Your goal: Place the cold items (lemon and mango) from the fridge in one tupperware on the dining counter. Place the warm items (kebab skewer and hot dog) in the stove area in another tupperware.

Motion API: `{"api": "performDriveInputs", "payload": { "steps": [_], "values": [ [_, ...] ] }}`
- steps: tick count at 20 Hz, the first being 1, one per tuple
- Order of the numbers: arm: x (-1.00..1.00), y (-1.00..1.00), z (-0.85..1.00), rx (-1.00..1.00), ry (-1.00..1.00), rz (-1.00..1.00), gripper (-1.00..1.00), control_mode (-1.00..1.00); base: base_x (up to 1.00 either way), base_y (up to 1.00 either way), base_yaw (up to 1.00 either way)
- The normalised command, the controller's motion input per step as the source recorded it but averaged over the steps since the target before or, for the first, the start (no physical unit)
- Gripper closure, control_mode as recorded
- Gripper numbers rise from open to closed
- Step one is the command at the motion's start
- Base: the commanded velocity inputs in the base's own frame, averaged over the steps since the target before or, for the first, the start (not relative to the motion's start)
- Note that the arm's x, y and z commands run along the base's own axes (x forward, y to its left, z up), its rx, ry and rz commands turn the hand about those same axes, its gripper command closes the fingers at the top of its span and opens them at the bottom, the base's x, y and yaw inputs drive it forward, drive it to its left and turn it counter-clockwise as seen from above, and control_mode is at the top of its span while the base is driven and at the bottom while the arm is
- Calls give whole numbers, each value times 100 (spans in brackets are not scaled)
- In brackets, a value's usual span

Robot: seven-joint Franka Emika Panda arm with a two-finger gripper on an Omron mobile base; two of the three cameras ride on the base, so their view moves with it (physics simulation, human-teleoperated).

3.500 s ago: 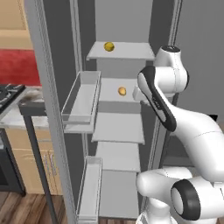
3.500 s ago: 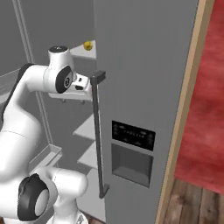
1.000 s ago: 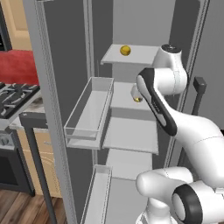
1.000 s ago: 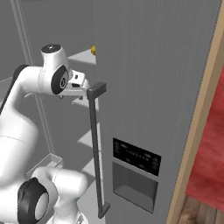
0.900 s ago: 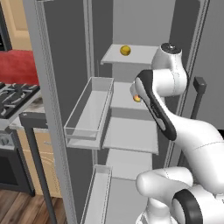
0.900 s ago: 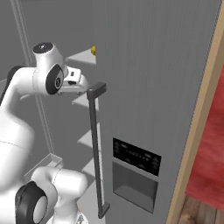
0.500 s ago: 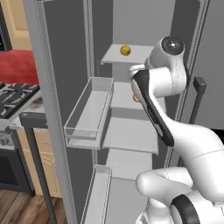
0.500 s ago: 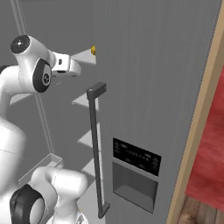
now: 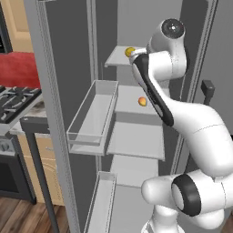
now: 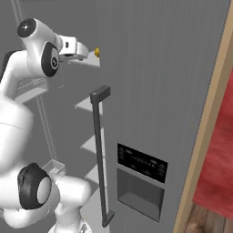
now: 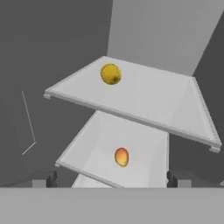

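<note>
Grey fridge shelves stand open in front of you, with a stove (image 9: 13,98) off to the left. Your tool (image 11: 109,181) hangs spread wide and empty, facing the upper shelves from just outside. One lemon (image 11: 110,74) sits on the top shelf (image 11: 175,109), toward its back left; one mango (image 11: 121,156) lies on the shelf below (image 11: 144,168), near the middle. You have picked up neither fruit, so the task looks barely begun. By my reading, both cold items and both warm items remain to be packed.
</note>
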Motion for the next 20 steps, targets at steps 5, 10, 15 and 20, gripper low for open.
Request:
{"api": "performDriveInputs", "payload": {
  "steps": [5,10,15,20],
  "values": [
    [74,-4,-10,2,0,0,-100,-100,0,0,0],
    [56,0,-10,0,0,0,-100,-100,0,0,0],
    [51,0,0,0,3,-1,-100,-100,0,0,0],
    [52,-9,-5,0,7,-1,-100,-100,0,0,0]
  ]
}}
